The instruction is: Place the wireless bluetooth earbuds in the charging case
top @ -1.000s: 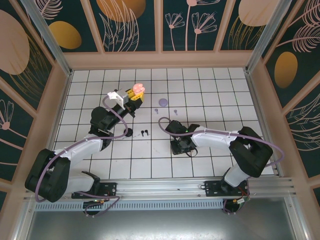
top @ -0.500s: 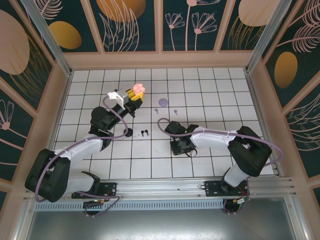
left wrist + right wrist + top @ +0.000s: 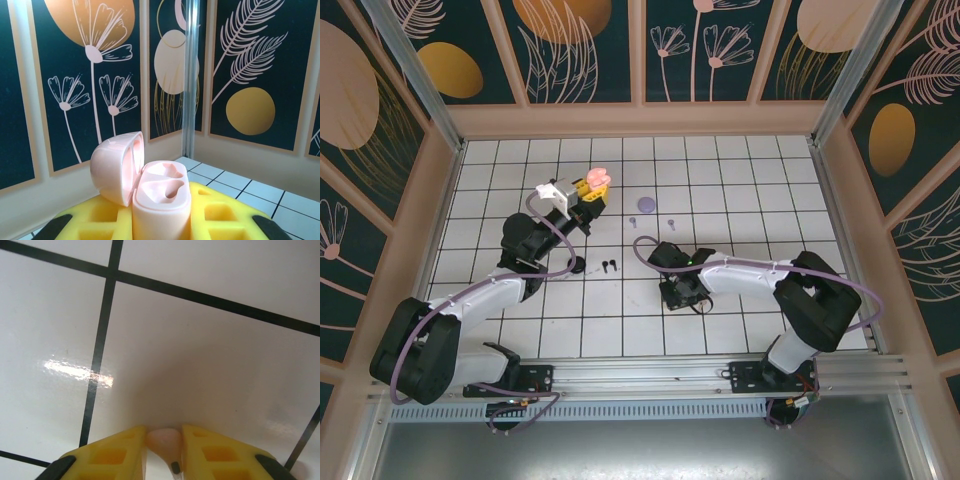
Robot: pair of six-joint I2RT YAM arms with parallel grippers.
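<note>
Right end effector (image 3: 162, 452): almost shut, yellow fingers (image 3: 115, 452) pinching a pale pink earbud (image 3: 162, 437) between them. Hangs low over a white tile of the bench (image 3: 200, 355); cannot tell whether the earbud touches it.

Left end effector (image 3: 161, 225): closed around the base of the pink charging case (image 3: 161, 200). Holds it upright, lid hinged open to the left, two moulded wells open to view. Sits raised over the far-left part of the bench.

Against a second ago: right arm (image 3: 750, 268) nudged a shade leftward at wrist and elbow. Left arm (image 3: 490, 290) and pink charging case unchanged. Loose pieces on the bench unmoved.

Room for moving: right end effector near mid-bench, well apart from every wall, with open tiles to its right and toward the near rail (image 3: 720, 375). To its left, a pair of black earbuds (image 3: 608, 266) just beside a black case (image 3: 577, 265), which lies close against the left arm. Farther back, a lilac case (image 3: 647, 205) with one lilac earbud (image 3: 670, 221) on its right and a second lilac earbud (image 3: 632, 222) on its left, both near it but apart. Left end effector just left of the lilac case and near the back wall (image 3: 640, 118). Wooden walls on the left, back and right edges.
</note>
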